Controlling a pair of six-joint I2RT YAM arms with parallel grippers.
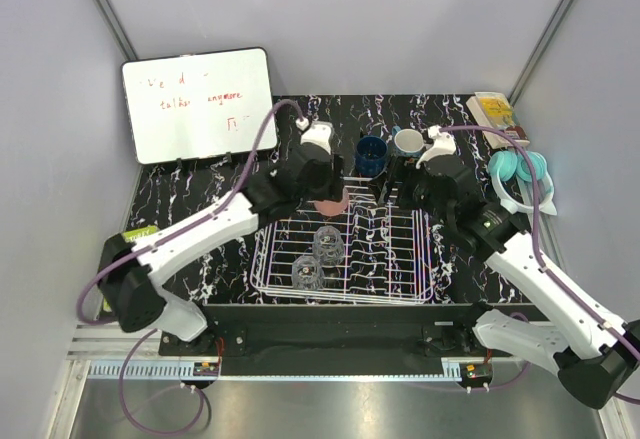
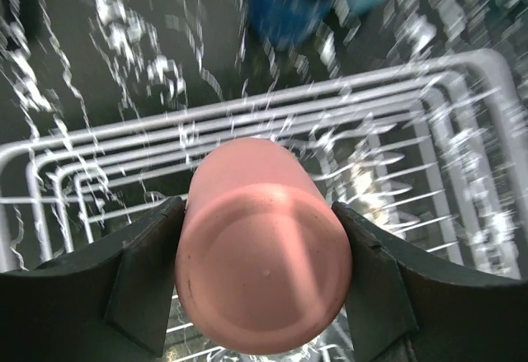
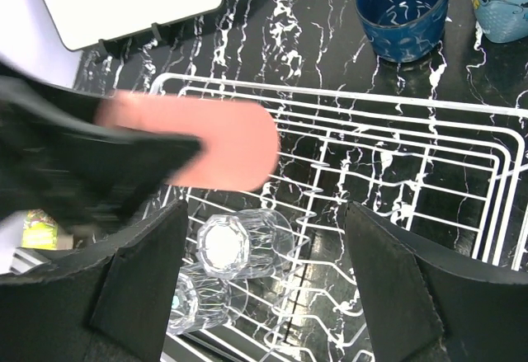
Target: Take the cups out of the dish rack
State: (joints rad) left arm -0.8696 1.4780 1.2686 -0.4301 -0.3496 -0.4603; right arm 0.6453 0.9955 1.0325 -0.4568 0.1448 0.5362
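My left gripper [image 2: 258, 209] is shut on the salmon-pink tumbler [image 2: 264, 255], one finger on each side, holding it above the far left part of the white wire dish rack [image 1: 400, 284]. Two clear glass cups [image 1: 328, 243] [image 1: 308, 275] lie in the rack's near left part, also seen as clear glasses [image 3: 239, 242] [image 3: 194, 300] in the right wrist view. The dark blue cup [image 1: 371, 155] and the teal mug [image 1: 407, 142] stand on the table beyond the rack. My right gripper [image 3: 264, 288] hangs open above the rack's right side, holding nothing.
A whiteboard [image 1: 200, 104] leans at the back left. A yellow box [image 1: 495, 112] and light teal rings [image 1: 520, 172] lie at the back right. A green item [image 1: 135, 234] sits at the table's left edge. The tabletop [image 1: 180, 189] is black marble.
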